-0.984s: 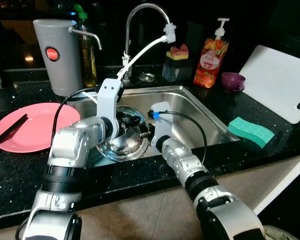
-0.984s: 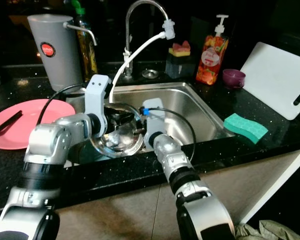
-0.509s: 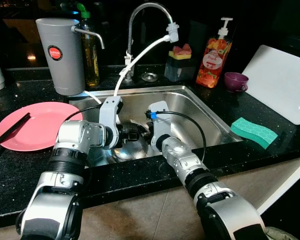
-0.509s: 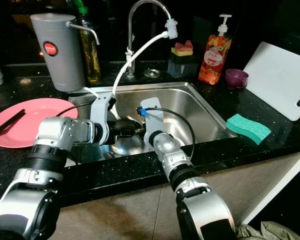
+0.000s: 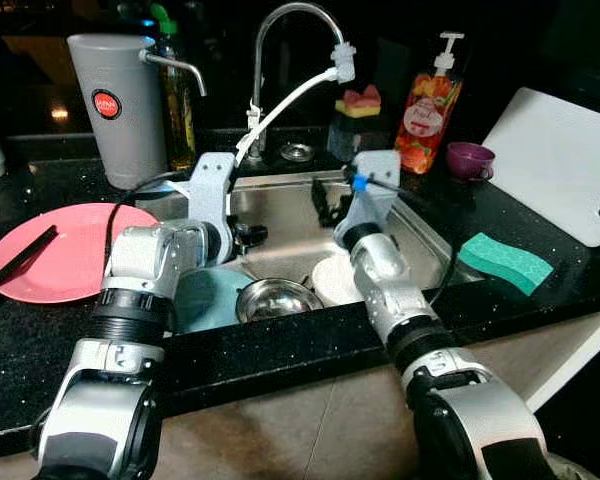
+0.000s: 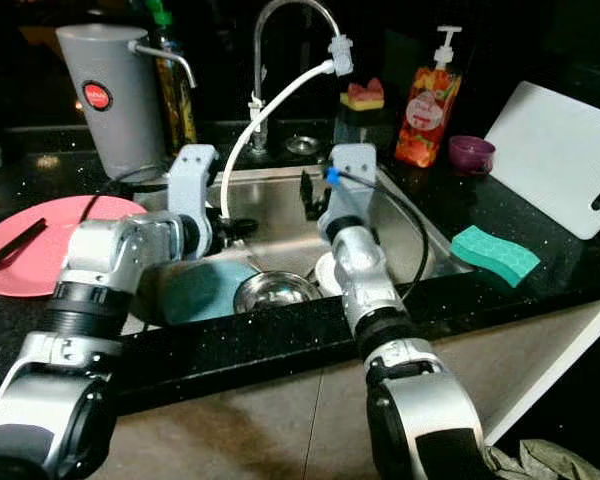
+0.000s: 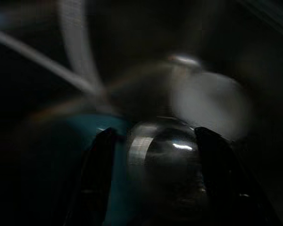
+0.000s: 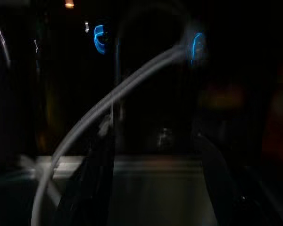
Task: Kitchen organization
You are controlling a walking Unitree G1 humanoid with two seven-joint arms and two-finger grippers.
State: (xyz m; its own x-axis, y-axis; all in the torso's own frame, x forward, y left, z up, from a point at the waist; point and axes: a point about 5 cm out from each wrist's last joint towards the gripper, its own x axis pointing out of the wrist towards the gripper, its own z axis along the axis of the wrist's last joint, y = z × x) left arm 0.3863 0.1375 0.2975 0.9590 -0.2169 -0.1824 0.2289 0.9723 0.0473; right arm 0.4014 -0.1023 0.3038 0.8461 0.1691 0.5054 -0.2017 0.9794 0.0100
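From the head camera I looked down on a black speckled counter (image 5: 40, 340) with a stainless sink (image 5: 420, 235) set into it, the room behind dark. A pink plate (image 5: 65, 250) with black chopsticks (image 5: 18, 258) lay on the counter to the left, a grey dispenser (image 5: 118, 110) stood behind it, and a curved tap (image 5: 280, 30) with a white hose (image 5: 280, 105) rose at the back of the sink. To the right sat a soap bottle (image 5: 427, 100), a purple cup (image 5: 467, 160), a white cutting board (image 5: 560, 165) and a green sponge (image 5: 505, 262). In the sink lay a teal plate (image 5: 208, 298), a steel bowl (image 5: 275, 298) just beside it, and a white dish (image 5: 332, 280) near the right arm. My left gripper (image 5: 252, 235) hung over the sink above the teal plate; my right gripper (image 5: 323, 203) was raised over the middle of the sink, holding nothing. In the left wrist view, blurred and dark, the jaws stood spread, empty, with the steel bowl (image 7: 172, 160) between the fingers (image 7: 96, 174) and the teal plate beside it. In the right wrist view the jaws also stood apart, empty, facing the hose (image 8: 108, 110).
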